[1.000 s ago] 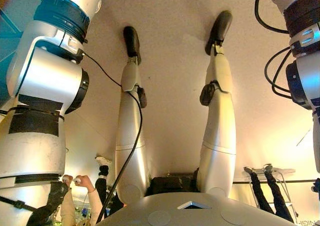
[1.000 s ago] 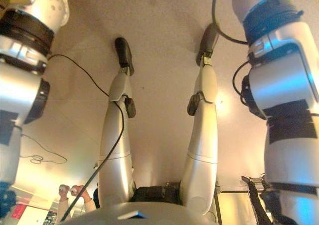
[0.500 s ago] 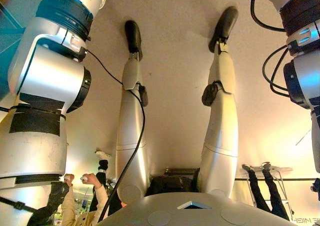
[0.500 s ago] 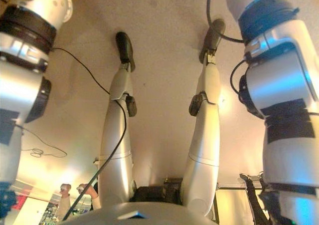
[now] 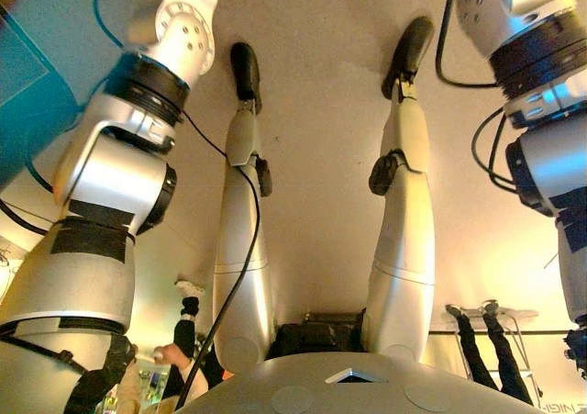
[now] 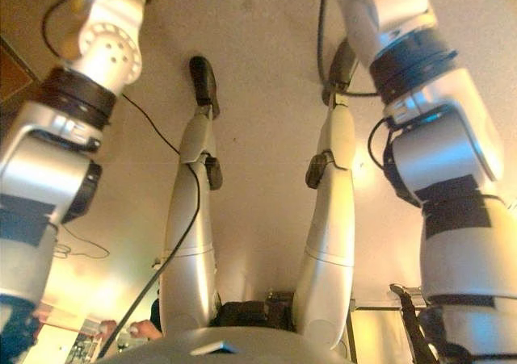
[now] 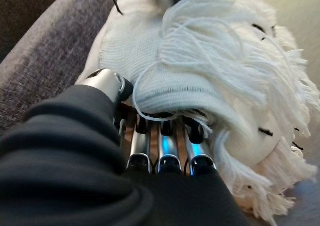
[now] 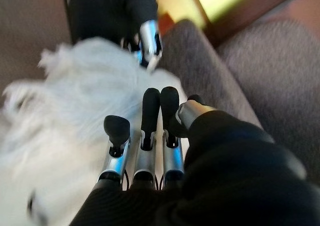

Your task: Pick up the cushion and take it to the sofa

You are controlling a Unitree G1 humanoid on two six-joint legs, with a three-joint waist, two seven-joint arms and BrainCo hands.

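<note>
Holding cushion, apparently, left hand beside sofa.

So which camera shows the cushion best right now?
The left wrist view: the white fringed cushion fills it, sharp, against the grey sofa, with the left hand at its edge. The right wrist view shows it blurred beyond the right hand. Neither eye view shows the cushion.

No readable text, label, no. or sign is seen in any view. Faint letters at the lower right edge of the left eye view are cut off & too small to be read. Nothing is printed on the cushion or sofa.
</note>
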